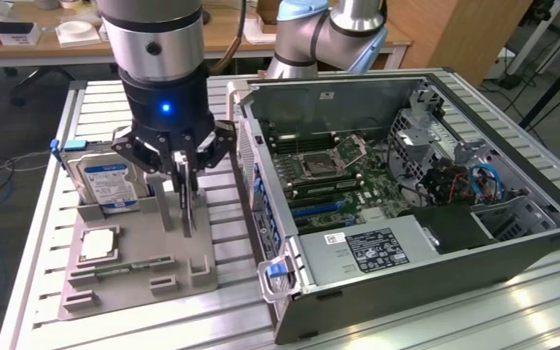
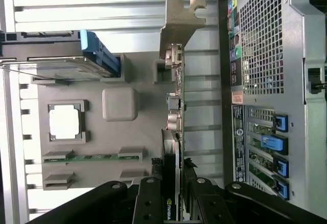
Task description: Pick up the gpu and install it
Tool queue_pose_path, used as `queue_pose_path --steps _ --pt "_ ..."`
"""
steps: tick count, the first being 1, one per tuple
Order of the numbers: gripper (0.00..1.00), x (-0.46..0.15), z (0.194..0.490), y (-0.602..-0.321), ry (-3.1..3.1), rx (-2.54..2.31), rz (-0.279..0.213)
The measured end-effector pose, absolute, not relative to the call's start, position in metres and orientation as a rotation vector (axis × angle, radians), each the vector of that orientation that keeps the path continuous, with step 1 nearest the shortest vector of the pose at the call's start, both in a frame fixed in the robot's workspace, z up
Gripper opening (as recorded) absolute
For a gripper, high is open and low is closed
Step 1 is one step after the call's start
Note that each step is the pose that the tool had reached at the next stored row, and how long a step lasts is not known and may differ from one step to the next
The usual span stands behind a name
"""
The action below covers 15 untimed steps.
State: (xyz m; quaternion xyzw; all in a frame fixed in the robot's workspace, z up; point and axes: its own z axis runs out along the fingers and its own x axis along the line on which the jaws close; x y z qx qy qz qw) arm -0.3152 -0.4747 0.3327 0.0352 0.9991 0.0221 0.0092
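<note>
exterior view: the end effector (image 1: 187, 186) hangs over the grey holder (image 1: 134, 292) on the table (image 1: 41, 233), its fingers drawn narrow around the gpu (image 1: 189, 215). the card hangs on edge clear of the holder's slots, near the open case (image 1: 407, 292) on the exterior view's right. the risk from here is a skewed carry: the card could twist in the grip, and the case wall looks close enough to be clipped. the hard drive (image 1: 105, 182) stands in the holder, on the exterior view's left. wrist view: the gpu (image 2: 173, 112) runs edge-on straight between the two fingers (image 2: 148, 203), which appear to press on both its faces at the end away from the silver bracket (image 2: 181, 22). gripped that far off centre, the card may tip toward the bracket end. the holder (image 2: 138, 132) lies beneath it, with the case's rear (image 2: 260, 40) alongside.
</note>
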Motion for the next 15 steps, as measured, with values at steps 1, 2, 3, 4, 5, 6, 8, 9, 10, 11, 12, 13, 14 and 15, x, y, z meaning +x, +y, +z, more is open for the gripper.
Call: queue_pose_path --steps 1,2,3,4,5,6,8,9,10,11,12,13,14,15 --pt "0.26 -0.315 0.334 -0.475 3.120 0.110 0.069" --pt "0.26 -0.315 0.337 -0.475 3.120 0.110 0.069" --pt "0.26 -0.315 0.339 -0.475 3.120 0.110 0.069" --pt "0.26 -0.315 0.342 -0.475 3.120 0.110 0.069" --pt "0.26 -0.315 0.345 -0.475 3.120 0.110 0.069" --pt "0.26 -0.315 0.348 -0.475 3.120 0.110 0.069" --pt "0.26 -0.315 0.353 -0.475 3.120 0.110 0.069" --pt "0.26 -0.315 0.354 -0.475 3.120 0.110 0.069" --pt "0.26 -0.315 0.356 -0.475 3.120 0.110 0.069" --pt "0.26 -0.315 0.358 -0.475 3.120 0.110 0.069" --pt "0.26 -0.315 0.360 -0.475 3.120 0.110 0.069" --pt "0.26 -0.315 0.362 -0.475 3.120 0.110 0.069" --pt "0.26 -0.315 0.364 -0.475 3.120 0.110 0.069" --pt "0.26 -0.315 0.366 -0.475 3.120 0.110 0.069"
